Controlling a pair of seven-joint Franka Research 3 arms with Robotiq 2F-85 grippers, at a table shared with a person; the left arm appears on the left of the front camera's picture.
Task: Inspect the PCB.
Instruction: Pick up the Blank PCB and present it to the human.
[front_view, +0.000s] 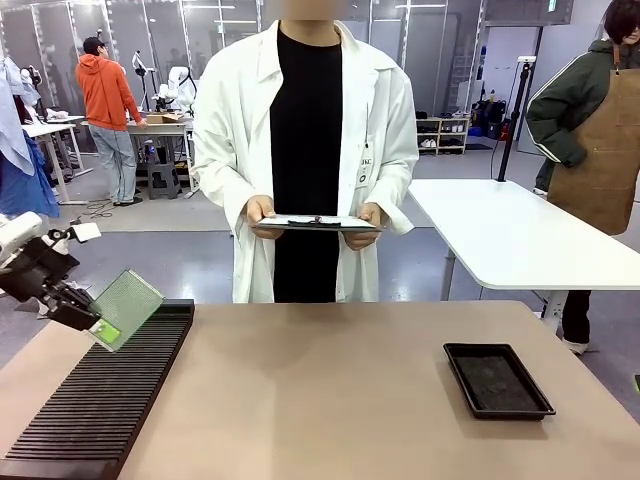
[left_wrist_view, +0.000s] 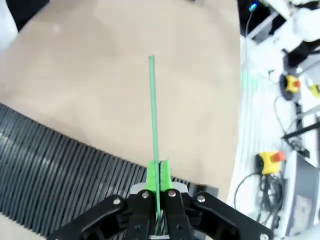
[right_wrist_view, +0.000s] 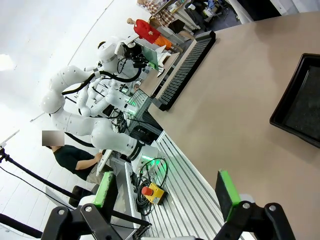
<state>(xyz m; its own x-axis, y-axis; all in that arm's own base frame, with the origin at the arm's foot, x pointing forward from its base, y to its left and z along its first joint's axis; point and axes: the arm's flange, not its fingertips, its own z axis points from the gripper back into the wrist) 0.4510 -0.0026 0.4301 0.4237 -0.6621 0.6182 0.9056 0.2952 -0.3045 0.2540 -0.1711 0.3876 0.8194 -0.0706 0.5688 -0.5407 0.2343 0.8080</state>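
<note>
One thin green board, the PCB (front_view: 128, 300), hung at the far left of the front view, tilted, above the far end of a long black slotted rack (front_view: 110, 390) and clear of its ribs. The left gripper (front_view: 98, 328) was clenched on the board's lower corner. From the left wrist camera the PCB (left_wrist_view: 152, 110) stood edge-on as a narrow green line between the green pads (left_wrist_view: 151, 176), with the rack (left_wrist_view: 55, 175) below and the tan table (left_wrist_view: 100, 75) beyond.

At the middle, across the table (front_view: 320, 400), a person in a white coat held a dark clipboard (front_view: 315, 223) level in both hands. Further right, a shallow black tray (front_view: 478, 347) lay flat on the tabletop, well apart from the rack.

The right gripper (right_wrist_view: 165, 195) hung off the table's edge with its jaws spread wide around nothing, and the tray (right_wrist_view: 290, 90) was beyond them at the right.
</note>
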